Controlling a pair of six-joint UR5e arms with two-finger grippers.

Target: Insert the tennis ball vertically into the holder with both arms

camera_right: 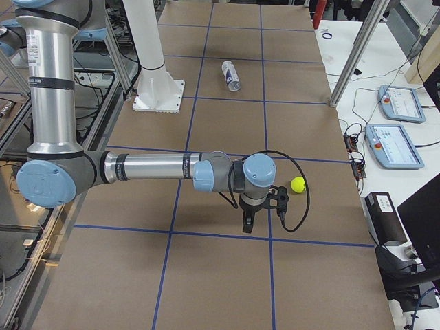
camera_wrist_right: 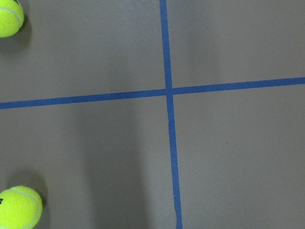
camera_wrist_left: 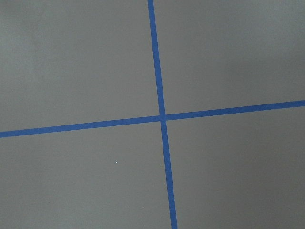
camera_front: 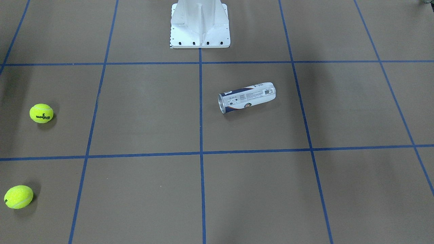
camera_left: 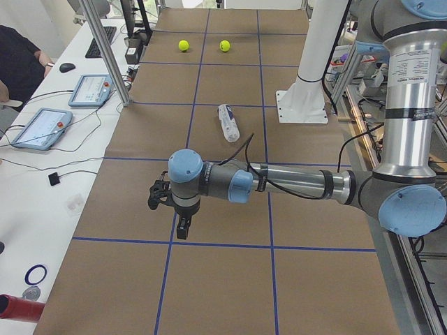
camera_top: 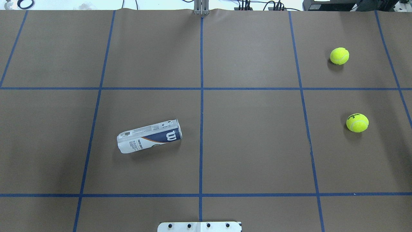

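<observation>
Nothing is picked up yet, so I take this as the opening step: get the holder [camera_top: 149, 136] in hand and stood up. It lies on its side on the table [camera_top: 257, 145], in the robot's left half, its metal-rimmed mouth turned toward the centre tape line [camera_top: 201, 129] and the closed end pointing outward. Two tennis balls sit well apart from it on the robot's right: one nearer the base [camera_top: 357, 122], the other further out [camera_top: 339, 56]. The left arm [camera_left: 293, 183] is stretched high over the table's end with the left gripper [camera_left: 183, 230] pointing down over bare paper. The right arm [camera_right: 151, 167] mirrors it, with the right gripper [camera_right: 249, 221] well above the table and off to the side of the balls. Both grippers show only in the side views, and both stand wide open. I would bring the left gripper across the tube's width near its middle, fingers square to the long axis, and close gently. Thin clear plastic will likely flex or squirt out if pinched hard, and a round tube may roll as the first finger touches. Then I would tip it mouth-up and hold it plumb. The right gripper should take the ball nearer the base from straight above, centred so it cannot roll off.
</observation>
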